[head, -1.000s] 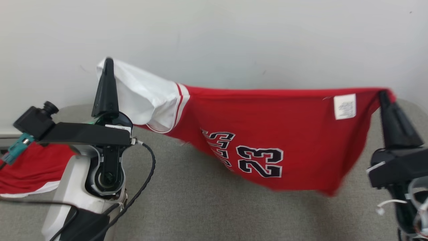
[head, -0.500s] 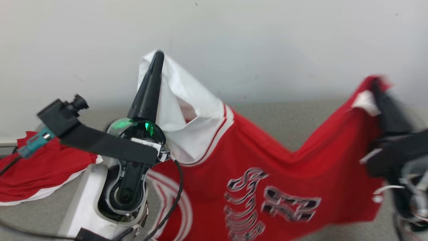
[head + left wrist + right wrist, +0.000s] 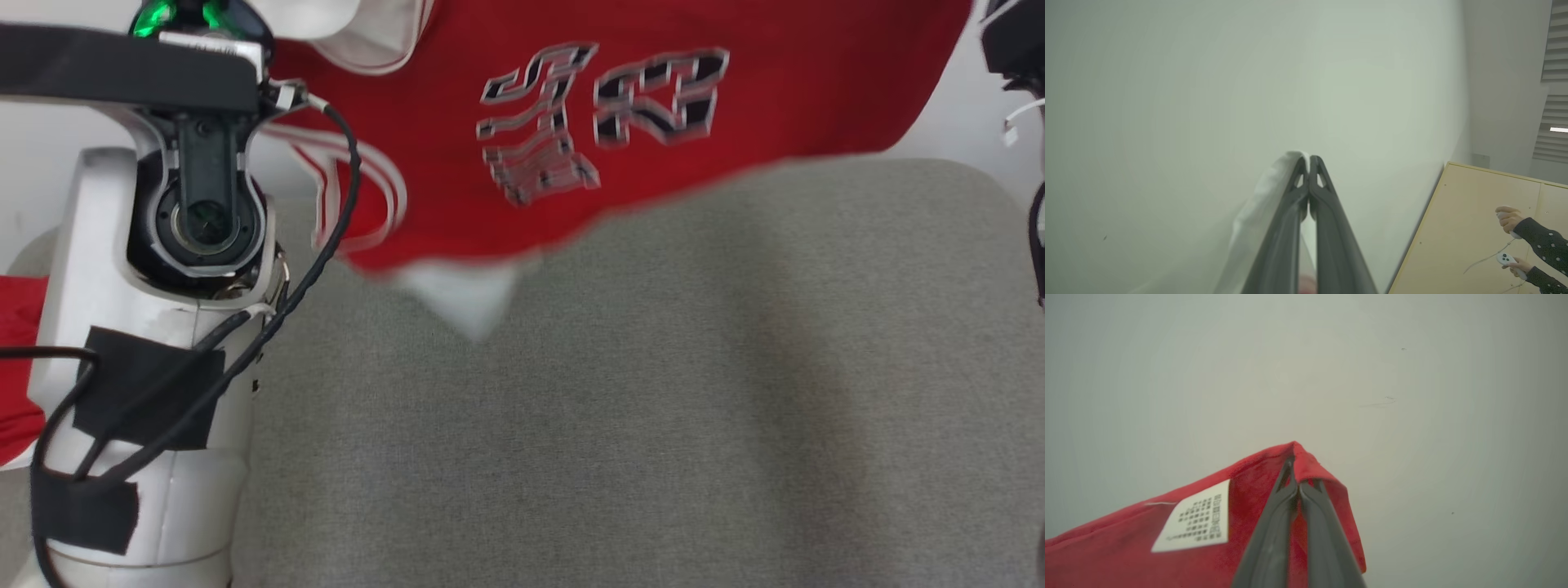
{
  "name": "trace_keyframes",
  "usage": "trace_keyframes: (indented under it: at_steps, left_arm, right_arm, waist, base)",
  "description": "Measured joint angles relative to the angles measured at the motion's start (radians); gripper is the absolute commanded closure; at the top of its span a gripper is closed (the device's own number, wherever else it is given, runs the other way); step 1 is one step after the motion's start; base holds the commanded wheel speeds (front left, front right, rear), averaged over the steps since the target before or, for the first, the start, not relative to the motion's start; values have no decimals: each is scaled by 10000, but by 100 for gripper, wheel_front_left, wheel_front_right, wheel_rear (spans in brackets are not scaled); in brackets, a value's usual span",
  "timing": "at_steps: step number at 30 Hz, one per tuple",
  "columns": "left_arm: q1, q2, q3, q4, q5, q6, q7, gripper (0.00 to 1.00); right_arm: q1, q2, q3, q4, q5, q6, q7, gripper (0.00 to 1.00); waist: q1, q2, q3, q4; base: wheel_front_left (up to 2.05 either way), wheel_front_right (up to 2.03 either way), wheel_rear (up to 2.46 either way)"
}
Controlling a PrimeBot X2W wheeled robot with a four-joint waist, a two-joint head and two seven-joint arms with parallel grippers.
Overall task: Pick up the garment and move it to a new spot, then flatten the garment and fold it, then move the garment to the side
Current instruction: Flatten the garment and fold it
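Left wrist view | left claw [image 3: 1309, 161] clamped on garment [image 3: 1249, 228] sleeve | right claw [image 3: 1297, 475] clamped on red corner

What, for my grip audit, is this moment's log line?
red-and-white fabric jersey: hanging | left gripper: shut on sleeve | right gripper: shut on corner

The left gripper [image 3: 1309, 160] points upward, its two long dark fingers [image 3: 1286, 241] pressed together along their length and pinching a white fold of the jersey [image 3: 1257, 212] near the tips. The right gripper [image 3: 1295, 467] is likewise raised, its jaws closed tight on a red corner of the cloth. In the head view the left arm's pale forearm [image 3: 204, 506] rises upright at the left, wrapped with black tape patches [image 3: 139, 400] and a cable [image 3: 356, 175], its round wrist joint [image 3: 204, 216] under a black bracket [image 3: 122, 73]; the right wrist [image 3: 1012, 37] shows dark at the upper right corner
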Motion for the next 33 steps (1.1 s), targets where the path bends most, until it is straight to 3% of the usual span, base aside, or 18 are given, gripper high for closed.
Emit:
trace_keyframes:
  at_steps: [5,10,15,24,33]
  left_arm:
    - [705,77,-648,-109,629,-102,-155,100]
    - [2989,368,-1434,130,934,-94,42,100]
    - [4980,485,-2004,1206,930,-102,232,100]
    - [5412,731,-1958,2220,917,-201,205,100]
    - [6747,1197,-2184,2219,1055,-102,201,100]
  right_arm:
    - [963,-414,192,625,-100,370,73,100]
    - [3357,-656,570,1313,-198,694,612,100]
    - [5184,-625,953,2140,-196,1014,917,100]
    - [5490,-504,1446,2801,-117,1419,1149,100]
    - [7944,-309,1582,2186,510,1553,1630,100]
  waist:
    - [0,1,133,258]
    - [0,1,274,474]
    - [-1,1,462,622]
    - [-2,1,193,632]
    - [-3,0,-462,659]
  base:
    - [0,0,0]
    - [0,0,0]
    - [0,0,0]
    - [0,0,0]
    - [0,0,0]
